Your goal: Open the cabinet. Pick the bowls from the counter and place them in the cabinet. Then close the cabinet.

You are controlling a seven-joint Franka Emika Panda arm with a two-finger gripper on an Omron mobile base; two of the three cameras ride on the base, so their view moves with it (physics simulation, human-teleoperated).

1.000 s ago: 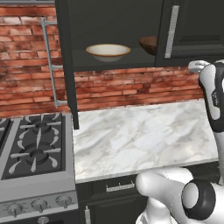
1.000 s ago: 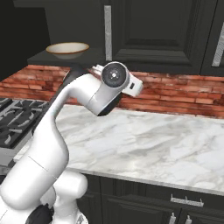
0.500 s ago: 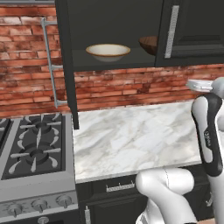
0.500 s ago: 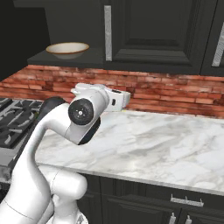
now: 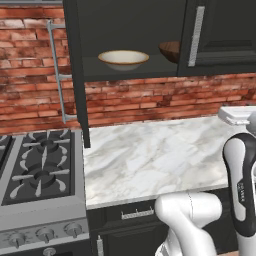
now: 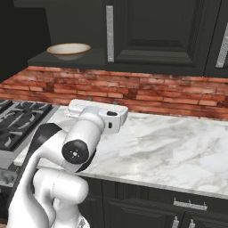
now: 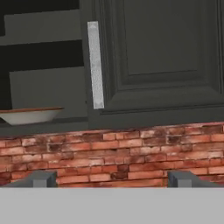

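Note:
The black cabinet (image 5: 220, 35) has its left door (image 5: 75, 75) swung open and its right door shut, with a silver bar handle (image 7: 95, 65). The cream bowl (image 5: 123, 59) (image 6: 68, 50) (image 7: 30, 116) rests on the cabinet's lower shelf. To its right the brown bowl (image 5: 170, 50) sits on the same shelf, half hidden behind the shut door. My gripper (image 7: 112, 179) is open with nothing between its fingertips. It hangs over the marble counter (image 5: 150, 155), below the shelf, facing the brick wall. My white hand (image 6: 95, 113) shows above the counter.
A gas stovetop (image 5: 35, 170) with black grates lies left of the counter. Dark drawers (image 6: 187, 205) run under the counter's front edge. The open door's long handle (image 5: 57, 70) stands out over the stove's back corner. A brick wall (image 7: 131, 153) backs the counter.
The hand has dropped from shelf height and drawn back toward the base, now well above the counter. The jaws stayed open. Both bowls have not moved.

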